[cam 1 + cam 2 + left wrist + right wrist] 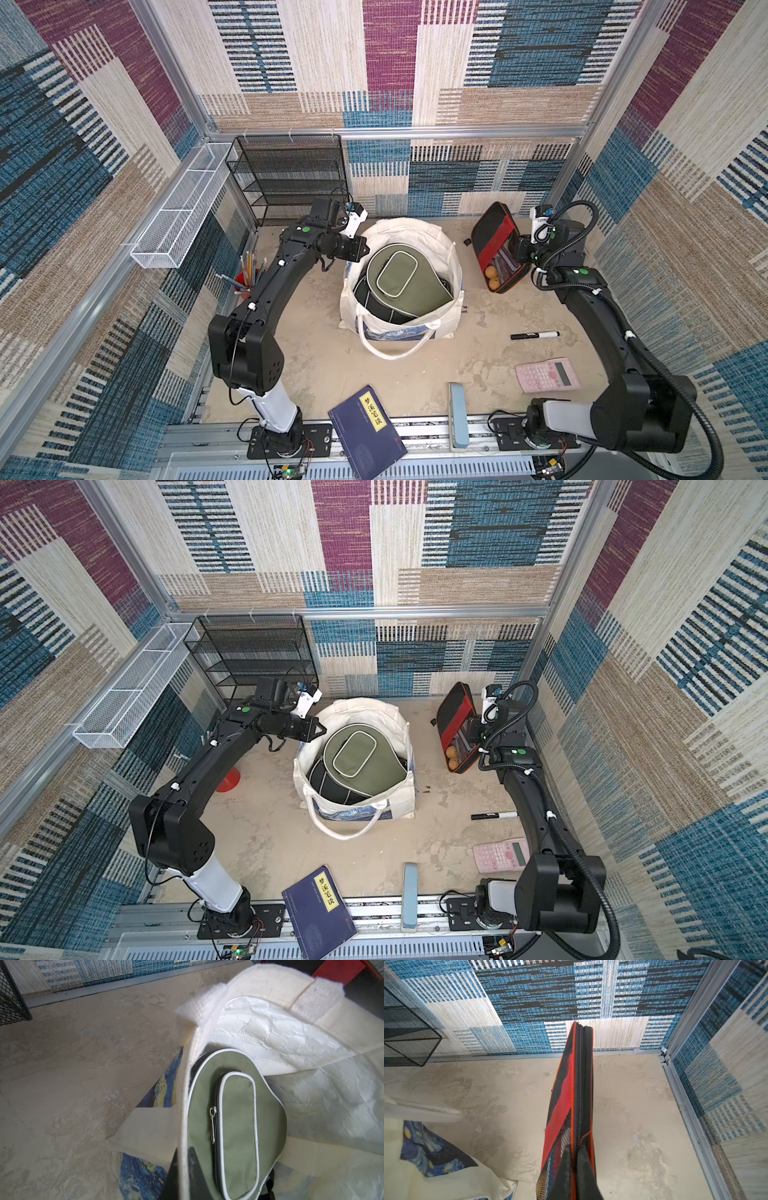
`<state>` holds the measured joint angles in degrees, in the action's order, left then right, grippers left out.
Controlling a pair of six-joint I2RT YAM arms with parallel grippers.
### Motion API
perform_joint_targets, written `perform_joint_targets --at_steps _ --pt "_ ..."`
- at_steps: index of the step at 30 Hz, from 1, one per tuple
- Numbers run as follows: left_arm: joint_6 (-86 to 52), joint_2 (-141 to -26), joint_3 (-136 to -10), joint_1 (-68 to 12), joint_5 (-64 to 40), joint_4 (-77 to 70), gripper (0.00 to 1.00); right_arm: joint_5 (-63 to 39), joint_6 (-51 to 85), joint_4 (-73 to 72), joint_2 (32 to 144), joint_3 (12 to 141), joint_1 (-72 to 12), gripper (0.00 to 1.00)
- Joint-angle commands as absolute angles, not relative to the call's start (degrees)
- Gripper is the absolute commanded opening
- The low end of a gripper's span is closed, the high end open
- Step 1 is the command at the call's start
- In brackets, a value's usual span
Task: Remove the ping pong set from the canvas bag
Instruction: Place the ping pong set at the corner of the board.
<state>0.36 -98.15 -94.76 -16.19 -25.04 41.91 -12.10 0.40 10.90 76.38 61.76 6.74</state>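
- A cream canvas bag (454, 266) stands open in the middle of the table. Its cloth is crumpled, and a blue swirling print covers one outer side.
- On top inside lies an olive green paddle cover (409, 286), rounded, with white piping and a zipped pocket with a metal pull.
- A black cover (370, 301) lies under it, mostly hidden. Anything deeper in the bag cannot be seen.
- The left gripper (361, 249) is closed on the bag's rim. In the left wrist view the cream hem runs between its dark fingers (193, 1165).
- A black case (496, 235) with red trim is held in the air outside the bag, on the right arm's side.
- The case is zipped shut. Two orange balls (491, 272) and something striped, hard to make out, lie in its lower half.
- The right gripper (521, 251) is clamped on the case's rim. In the right wrist view its fingers (566, 1165) are cut off by the frame.
- A pink calculator (547, 375) and a black marker (535, 335) lie loose on the mottled beige table (332, 374).
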Motion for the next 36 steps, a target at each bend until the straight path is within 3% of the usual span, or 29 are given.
perform_joint_targets --at_steps 1,6,14,26,36 --pt "-0.65 -98.39 -94.15 -16.16 -27.07 41.29 0.00 -21.65 2.41 -6.48 80.23 60.87 10.99 0.00" --pt "-0.77 -99.30 -94.79 -16.17 -27.43 41.04 0.00 -28.45 2.81 -10.57 88.74 59.85 17.67 0.00" --pt "0.28 -100.50 -95.92 -16.17 -28.01 41.04 0.00 -30.75 2.06 -11.51 101.14 64.01 24.45 0.00" --pt "1.01 -101.86 -96.77 -16.10 -28.92 41.13 0.00 -27.62 -1.68 -0.32 119.58 82.54 26.30 0.00" --pt "1.82 -102.74 -97.93 -16.12 -28.88 42.35 0.00 -26.40 -1.28 1.94 127.27 90.53 27.88 0.00"
